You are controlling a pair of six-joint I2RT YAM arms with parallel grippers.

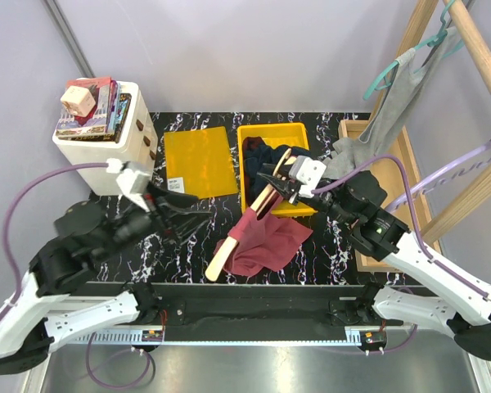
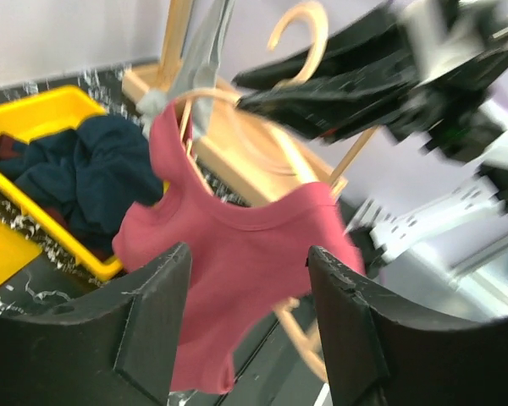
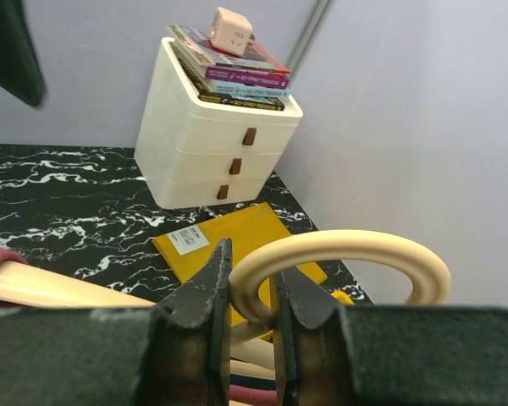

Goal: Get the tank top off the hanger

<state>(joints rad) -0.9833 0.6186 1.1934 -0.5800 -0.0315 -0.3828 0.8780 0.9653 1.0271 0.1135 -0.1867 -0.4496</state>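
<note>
The black marble-patterned table (image 1: 188,121) shows a job that looks well under way. The dark red cotton tank top (image 1: 266,239) hangs down to the table near its front edge, just beside the yellow plastic bin (image 1: 250,133). The pale wooden hanger (image 1: 222,258) is threaded through it, and in the left wrist view at least 1 strap loops over a hanger arm. The right gripper (image 1: 272,182) is clamped on the hanger's curved hook, holding that end up. The left gripper (image 1: 200,214) has its 2 fingers apart with nothing between them, near the cloth. Left to do, I judge: pinch the fabric and pull the straps clear.
</note>
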